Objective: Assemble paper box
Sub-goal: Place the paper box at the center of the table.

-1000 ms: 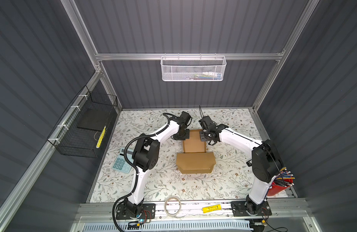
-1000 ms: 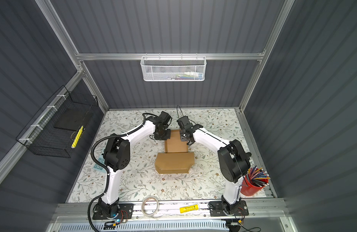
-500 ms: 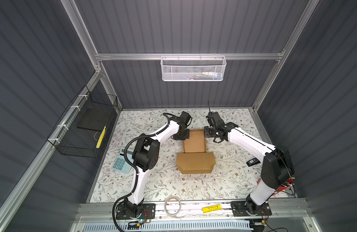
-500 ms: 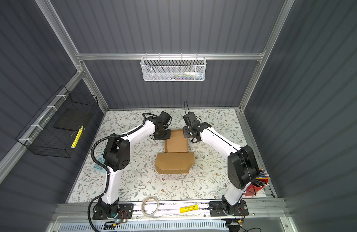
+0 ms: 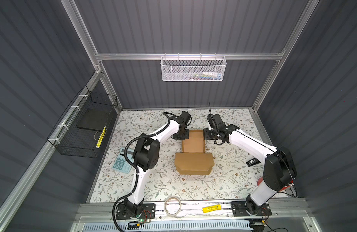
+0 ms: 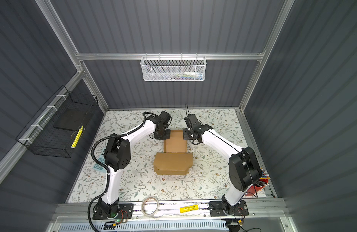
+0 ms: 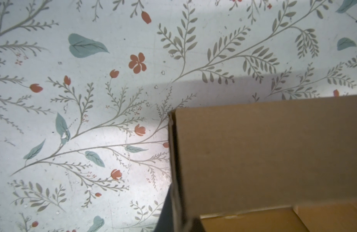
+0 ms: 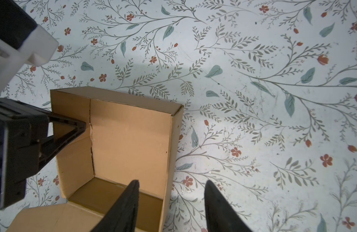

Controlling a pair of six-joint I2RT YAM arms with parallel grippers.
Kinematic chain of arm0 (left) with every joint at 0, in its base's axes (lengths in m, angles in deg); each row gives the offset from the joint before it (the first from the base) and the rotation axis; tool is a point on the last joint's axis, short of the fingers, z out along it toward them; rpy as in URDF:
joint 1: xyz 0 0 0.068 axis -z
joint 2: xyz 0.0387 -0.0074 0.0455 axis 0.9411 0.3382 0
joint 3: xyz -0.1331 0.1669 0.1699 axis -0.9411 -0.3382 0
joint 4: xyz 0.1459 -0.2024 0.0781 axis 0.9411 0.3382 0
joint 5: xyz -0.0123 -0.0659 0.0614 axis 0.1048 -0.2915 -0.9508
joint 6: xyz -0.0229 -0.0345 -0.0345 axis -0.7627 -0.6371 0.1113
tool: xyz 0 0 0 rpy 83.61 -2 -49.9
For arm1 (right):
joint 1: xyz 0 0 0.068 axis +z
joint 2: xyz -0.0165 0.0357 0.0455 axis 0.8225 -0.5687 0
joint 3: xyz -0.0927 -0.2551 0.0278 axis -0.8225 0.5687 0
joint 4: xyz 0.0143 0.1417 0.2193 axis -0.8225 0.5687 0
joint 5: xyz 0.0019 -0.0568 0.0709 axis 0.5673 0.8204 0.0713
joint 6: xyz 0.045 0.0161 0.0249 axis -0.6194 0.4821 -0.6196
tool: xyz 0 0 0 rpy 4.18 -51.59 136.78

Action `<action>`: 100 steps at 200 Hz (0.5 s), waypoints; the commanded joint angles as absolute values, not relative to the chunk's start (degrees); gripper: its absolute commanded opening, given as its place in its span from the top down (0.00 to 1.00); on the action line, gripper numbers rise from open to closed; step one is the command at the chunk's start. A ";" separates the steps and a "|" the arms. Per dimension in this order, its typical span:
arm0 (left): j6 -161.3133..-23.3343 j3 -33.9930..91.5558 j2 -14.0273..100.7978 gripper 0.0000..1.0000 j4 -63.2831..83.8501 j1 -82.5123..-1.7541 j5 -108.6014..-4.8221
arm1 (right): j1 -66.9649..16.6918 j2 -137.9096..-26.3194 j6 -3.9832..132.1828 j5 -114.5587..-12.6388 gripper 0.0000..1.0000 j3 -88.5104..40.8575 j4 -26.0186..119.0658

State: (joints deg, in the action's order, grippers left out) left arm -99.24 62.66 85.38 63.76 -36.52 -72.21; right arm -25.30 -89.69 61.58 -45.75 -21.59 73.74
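The left arm and right arm reach forward and bend inward over the paper box, an open tray with its lid flap toward the bases, at the middle of the floral table. The left gripper is closed, tips over one side wall (a pinch cannot be confirmed); the right gripper stands open astride the opposite wall, holding nothing. Dark ribbed walls enclose the cell.

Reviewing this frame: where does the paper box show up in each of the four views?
In a top view: paper box just below centre, lid open.
In a top view: same spot, slightly further left.
Left wrist: one wall fills the picture's lower right.
Right wrist: open tray, left of centre.
Shared landmark: left gripper at the box's wall, also in both top views.
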 commanded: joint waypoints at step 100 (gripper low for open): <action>-97.04 70.05 90.89 0.70 67.88 -36.34 -73.05 | -26.33 -95.40 63.30 -50.68 0.38 -23.65 71.36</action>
